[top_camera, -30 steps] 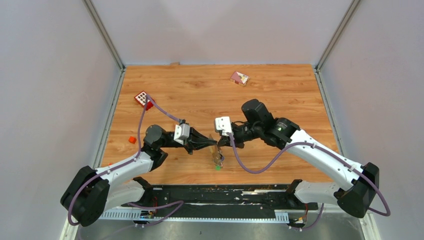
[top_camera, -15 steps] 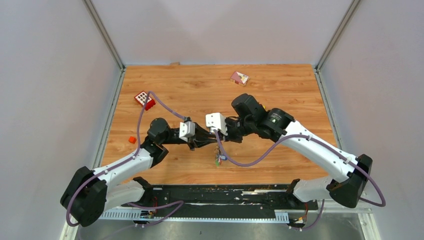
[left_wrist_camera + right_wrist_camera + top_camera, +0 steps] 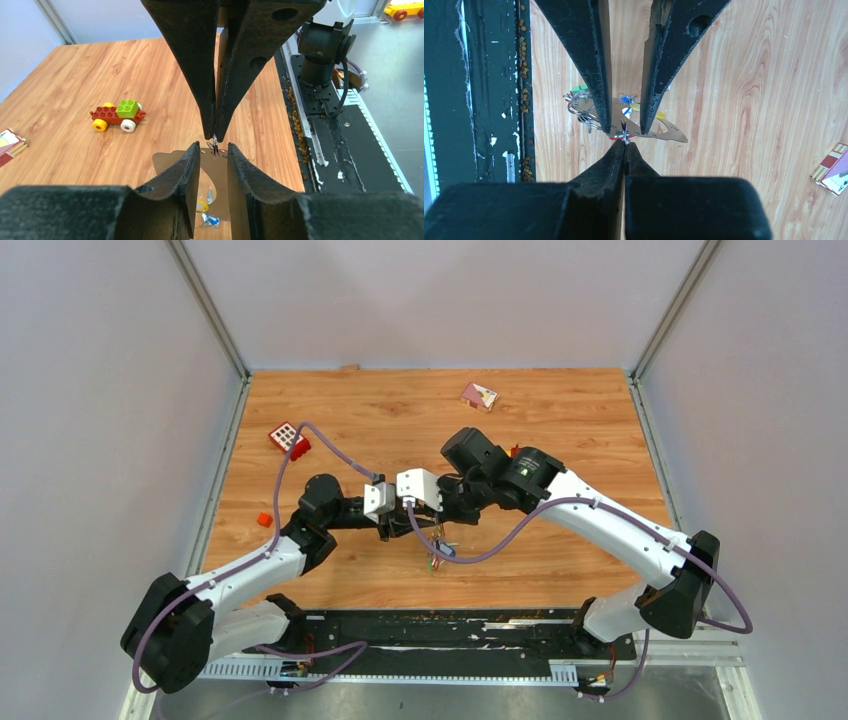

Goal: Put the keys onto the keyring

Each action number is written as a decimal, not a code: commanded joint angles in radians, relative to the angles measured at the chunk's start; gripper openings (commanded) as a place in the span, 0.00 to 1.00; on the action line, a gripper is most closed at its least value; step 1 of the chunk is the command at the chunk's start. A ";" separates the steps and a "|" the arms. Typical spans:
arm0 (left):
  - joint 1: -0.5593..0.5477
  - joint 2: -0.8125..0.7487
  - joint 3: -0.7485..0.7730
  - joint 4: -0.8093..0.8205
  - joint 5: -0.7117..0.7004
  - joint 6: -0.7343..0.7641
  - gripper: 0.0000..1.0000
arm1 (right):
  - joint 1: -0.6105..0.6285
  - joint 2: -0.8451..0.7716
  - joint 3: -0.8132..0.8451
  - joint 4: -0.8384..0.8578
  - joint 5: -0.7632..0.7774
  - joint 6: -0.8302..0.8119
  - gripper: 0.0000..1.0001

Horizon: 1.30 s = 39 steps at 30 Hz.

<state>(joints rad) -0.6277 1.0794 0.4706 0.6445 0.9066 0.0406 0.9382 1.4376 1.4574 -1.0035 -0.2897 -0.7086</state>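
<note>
My right gripper [image 3: 625, 142] is shut on the thin silvery wire of the keyring [image 3: 214, 144], held well above the table near its front middle. From the ring hang a flat brown tag [image 3: 665, 133] and the keys [image 3: 437, 558], with blue [image 3: 625, 99], yellow [image 3: 650, 113] and green [image 3: 580, 88] heads. My left gripper [image 3: 213, 148] faces the right one tip to tip. It is open, its fingers either side of the ring without touching it.
A toy brick car [image 3: 117, 114] stands behind the right wrist. A red block with white squares [image 3: 287, 438] lies far left, a small orange cube [image 3: 264, 519] at the left edge, a card box [image 3: 479, 396] at the back. The black rail [image 3: 450, 625] borders the near edge.
My left gripper has opened and let go of the ring. My right gripper has turned with the ring and keys, and both grippers have stayed nearly in place.
</note>
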 commanded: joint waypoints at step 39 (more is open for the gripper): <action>0.021 0.042 -0.079 0.653 -0.025 -0.461 0.00 | -0.145 -0.326 -0.386 0.447 -0.322 0.069 0.42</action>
<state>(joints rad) -0.6117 1.1191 0.3885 1.1652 0.9062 -0.3645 0.7952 1.1290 1.1145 -0.6868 -0.5186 -0.6376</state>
